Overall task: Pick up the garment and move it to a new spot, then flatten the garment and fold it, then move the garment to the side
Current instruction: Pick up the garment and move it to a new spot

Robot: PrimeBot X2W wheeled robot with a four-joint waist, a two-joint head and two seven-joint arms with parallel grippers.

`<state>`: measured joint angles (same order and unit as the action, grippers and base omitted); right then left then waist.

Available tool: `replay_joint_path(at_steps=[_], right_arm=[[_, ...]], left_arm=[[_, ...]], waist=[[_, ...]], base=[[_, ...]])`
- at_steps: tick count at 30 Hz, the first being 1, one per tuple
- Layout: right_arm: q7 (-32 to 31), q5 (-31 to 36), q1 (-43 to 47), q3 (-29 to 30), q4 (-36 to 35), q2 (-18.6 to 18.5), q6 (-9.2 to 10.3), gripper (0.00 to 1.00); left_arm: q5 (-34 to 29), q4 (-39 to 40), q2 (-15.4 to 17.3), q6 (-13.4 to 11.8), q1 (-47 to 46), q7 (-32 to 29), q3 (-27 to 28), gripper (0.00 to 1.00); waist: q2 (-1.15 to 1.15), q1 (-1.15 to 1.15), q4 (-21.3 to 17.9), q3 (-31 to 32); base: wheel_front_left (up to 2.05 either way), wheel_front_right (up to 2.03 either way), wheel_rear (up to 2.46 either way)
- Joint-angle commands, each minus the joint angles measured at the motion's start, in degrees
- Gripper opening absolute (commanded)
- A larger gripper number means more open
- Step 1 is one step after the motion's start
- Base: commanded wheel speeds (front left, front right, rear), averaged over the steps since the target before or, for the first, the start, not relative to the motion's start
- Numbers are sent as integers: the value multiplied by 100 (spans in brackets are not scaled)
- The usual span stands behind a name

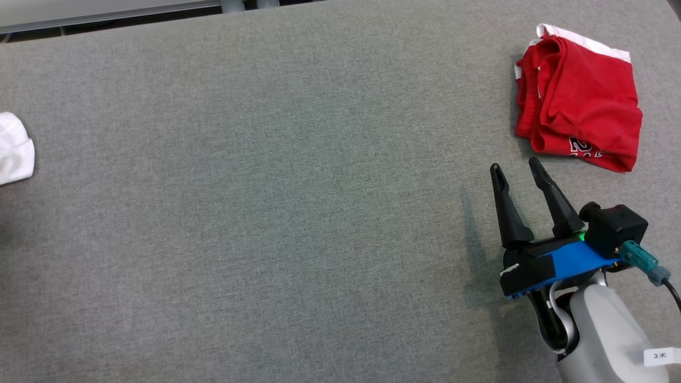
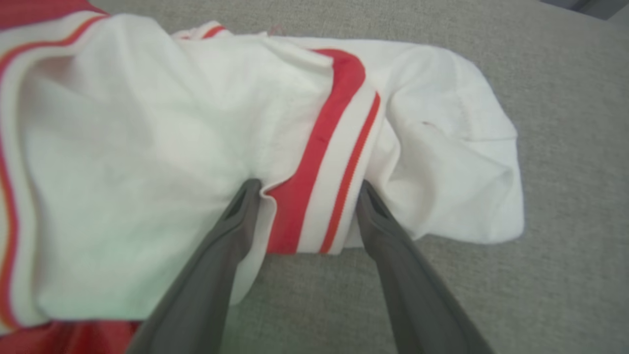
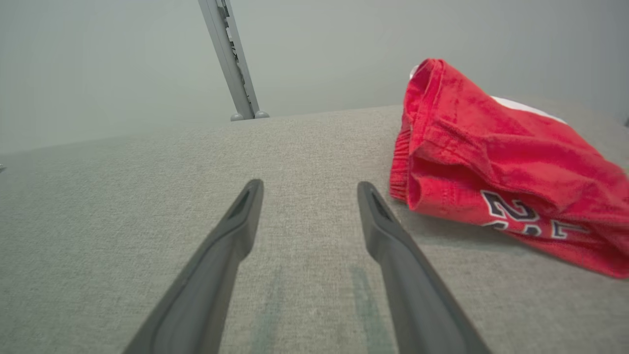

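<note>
white garment (image 2: 147, 147): lies crumpled on the grey tabletop, white cloth with red piping and some red cloth at the near corner of the left wrist view. in the head view a rounded white lump of it (image 1: 15, 149) pokes in at the far left edge.
striped band (image 2: 324, 196): a broad red stripe, a white one and a thin red line, running down a fold of the garment to its near edge, right between the two fingers.
left claw (image 2: 308, 185): spread wide with nothing pinched; both fingertips touch the cloth, one on each side of the band.
right claw (image 1: 515, 166): spread wide and holding nothing, low over bare tabletop on the right side, its tips pointing toward the shorts but apart from them.
red shorts (image 1: 582, 101): a folded bundle at the far right of the tabletop, well apart from the white garment, with white trim along its far edge.
number print (image 3: 516, 216): dark and white digits on the shorts, partly lost in a fold; can't read them.
tabletop (image 1: 266, 213): covered in grey fabric.
metal post (image 3: 231, 59): pale grey, rising behind the tabletop's far edge in the right wrist view.
right forearm (image 1: 612, 330): pale grey, at the lower right of the head view.
</note>
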<state>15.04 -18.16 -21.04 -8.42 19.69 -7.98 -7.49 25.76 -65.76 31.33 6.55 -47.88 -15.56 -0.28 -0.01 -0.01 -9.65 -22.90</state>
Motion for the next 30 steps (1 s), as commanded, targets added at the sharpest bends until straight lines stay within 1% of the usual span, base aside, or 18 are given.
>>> replay_joint_path(at_steps=[1,2,3,4,9,13,16,19,23,27,30], right_arm=[[18,-11,-48,20,2,14,-1,100],[19,-12,-51,31,12,26,-1,100],[18,-8,-45,51,26,31,-1,100],[18,-4,-38,58,38,45,-1,100],[18,-4,6,36,100,63,-1,100],[18,-4,135,3,193,92,-1,100],[18,-39,230,-12,255,97,-1,100],[18,-52,343,-11,317,108,-1,100],[18,-59,480,12,363,106,-1,100],[18,-80,563,45,347,84,-1,100],[18,-59,624,119,299,71,-1,100]], left_arm=[[33,-143,-64,-16,103,-91,-20,100],[56,-160,-83,4,79,-107,-19,99],[66,-146,-103,22,50,-53,-32,45],[54,-118,-104,34,15,7,-60,0],[-88,165,-94,73,-184,374,-323,0],[-164,416,-224,104,-173,556,-634,0],[-89,768,-332,107,-78,581,-971,0],[91,1259,-386,94,48,555,-1330,0],[470,2119,-444,95,239,485,-1794,0],[778,3109,-488,96,438,425,-2225,0],[989,3809,-628,95,602,480,-2417,0]], waist=[[1,1,-5,1],[1,1,-8,6],[1,1,2,27],[1,1,19,58],[1,1,170,373],[1,1,309,829],[1,1,386,1164],[1,1,445,1463],[1,1,480,1764],[1,1,436,1929],[1,1,361,1969]], base=[[0,0,0],[0,0,0],[0,0,0],[0,0,0],[0,0,0],[0,0,0],[0,0,0],[0,0,0],[0,0,0],[0,0,0],[0,0,0]])
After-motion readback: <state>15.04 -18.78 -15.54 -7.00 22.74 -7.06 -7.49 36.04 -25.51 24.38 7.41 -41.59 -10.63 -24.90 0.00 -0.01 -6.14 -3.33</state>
